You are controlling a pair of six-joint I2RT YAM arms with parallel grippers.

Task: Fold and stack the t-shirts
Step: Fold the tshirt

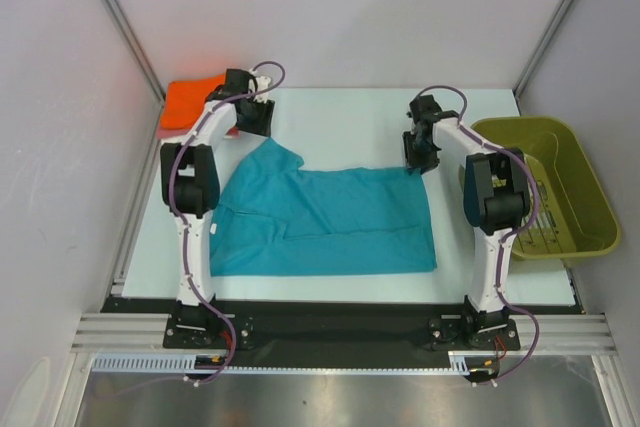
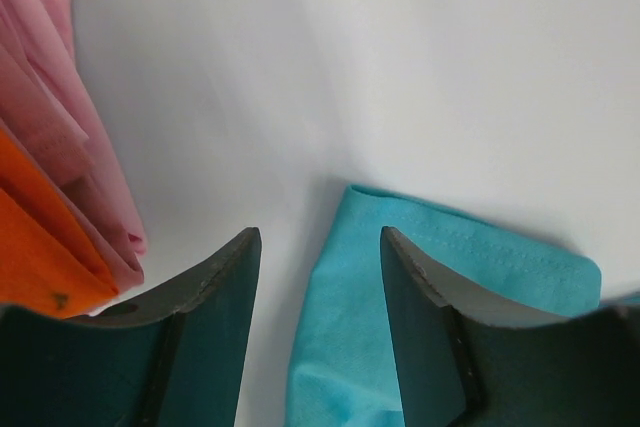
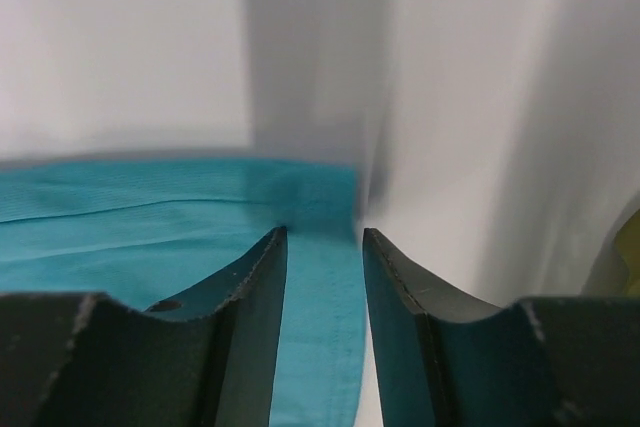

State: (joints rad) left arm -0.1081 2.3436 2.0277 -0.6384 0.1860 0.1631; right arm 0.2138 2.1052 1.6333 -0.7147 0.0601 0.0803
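Observation:
A teal t-shirt (image 1: 330,222) lies spread flat across the middle of the table. A folded orange shirt (image 1: 188,102) sits at the far left corner, and in the left wrist view it (image 2: 35,257) lies on top of a folded pink shirt (image 2: 60,87). No white shirt is in view. My left gripper (image 1: 262,127) is open just above the teal sleeve tip (image 2: 360,327), with its jaws (image 2: 320,247) straddling the sleeve edge. My right gripper (image 1: 418,159) is open over the shirt's far right corner, and the teal hem (image 3: 320,337) lies between the fingers (image 3: 323,237).
An olive-green plastic basket (image 1: 590,197) stands at the right edge of the table, beside the right arm. White walls close in the back and both sides. The orange and pink pile sits close to the left of my left gripper.

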